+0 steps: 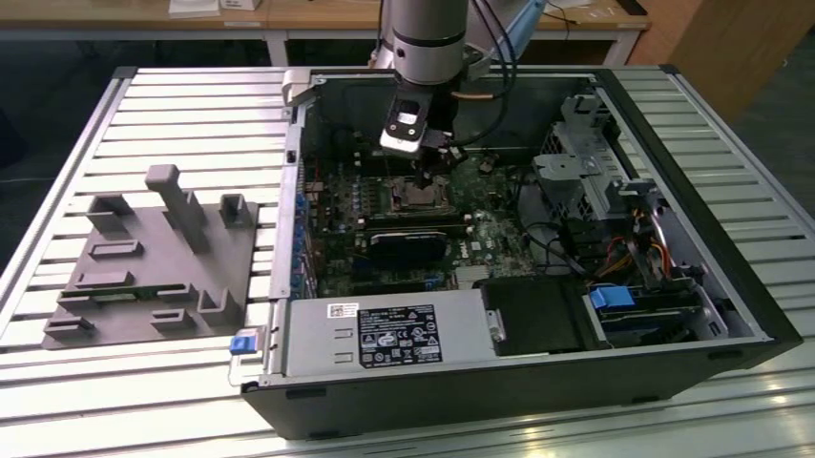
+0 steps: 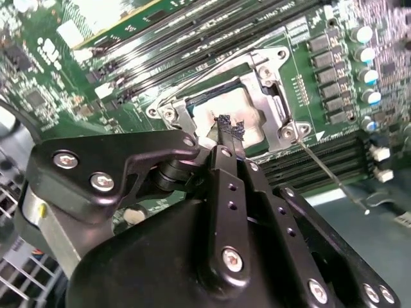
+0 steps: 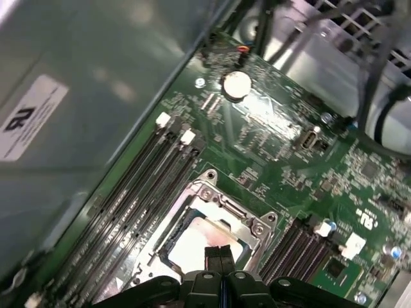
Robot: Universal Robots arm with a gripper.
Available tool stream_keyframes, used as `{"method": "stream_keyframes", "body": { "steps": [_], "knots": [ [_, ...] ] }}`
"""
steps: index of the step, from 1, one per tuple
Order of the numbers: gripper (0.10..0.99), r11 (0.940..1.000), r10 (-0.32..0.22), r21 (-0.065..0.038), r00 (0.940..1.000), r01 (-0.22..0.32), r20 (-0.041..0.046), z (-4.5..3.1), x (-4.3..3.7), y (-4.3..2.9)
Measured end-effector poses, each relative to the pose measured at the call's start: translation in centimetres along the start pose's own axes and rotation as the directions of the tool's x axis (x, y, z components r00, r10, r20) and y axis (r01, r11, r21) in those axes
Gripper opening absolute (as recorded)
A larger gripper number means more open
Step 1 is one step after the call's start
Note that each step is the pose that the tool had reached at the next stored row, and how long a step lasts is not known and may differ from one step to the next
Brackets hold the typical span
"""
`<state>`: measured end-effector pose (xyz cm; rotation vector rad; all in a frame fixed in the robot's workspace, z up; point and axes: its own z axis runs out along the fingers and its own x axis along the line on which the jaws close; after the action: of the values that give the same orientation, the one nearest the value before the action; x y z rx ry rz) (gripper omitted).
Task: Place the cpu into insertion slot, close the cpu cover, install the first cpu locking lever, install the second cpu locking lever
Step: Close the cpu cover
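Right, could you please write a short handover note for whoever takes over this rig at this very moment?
The gripper is shut with nothing visible between its fingers, its tips just over the cpu.
The cpu sits in the insertion slot.
The cpu cover appears to lie flat around the cpu.
Done: cpu placed; cover seemingly down.
Left: both locking levers. One wire lever sticks out past the socket, apparently unlatched; I cannot tell how the other stands.

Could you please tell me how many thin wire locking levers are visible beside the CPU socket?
2. One lever runs along the cpu's side farther from the tool; the other lever juts out beside the tool, across dark slots. Parts may be hidden.
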<state>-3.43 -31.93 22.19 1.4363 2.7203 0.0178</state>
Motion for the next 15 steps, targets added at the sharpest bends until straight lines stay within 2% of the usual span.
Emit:
{"method": "stream_keyframes", "body": {
  "steps": [4, 8, 12, 15],
  "knots": [
    [0.102, 0.9974, -0.072, -0.002, 0.9974, 0.072, 0.0000, 0.00, 0.00, 0.00],
    [0.102, 0.9895, -0.145, -0.005, 0.9895, 0.145, -0.0012, 0.02, 0.00, -0.01],
    [0.102, 0.9765, -0.216, -0.008, 0.9765, 0.216, -0.0028, 0.04, 0.00, -0.01],
    [0.102, 0.9630, -0.269, -0.012, 0.9630, 0.269, -0.0040, 0.06, 0.00, 0.00]
  ]
}}
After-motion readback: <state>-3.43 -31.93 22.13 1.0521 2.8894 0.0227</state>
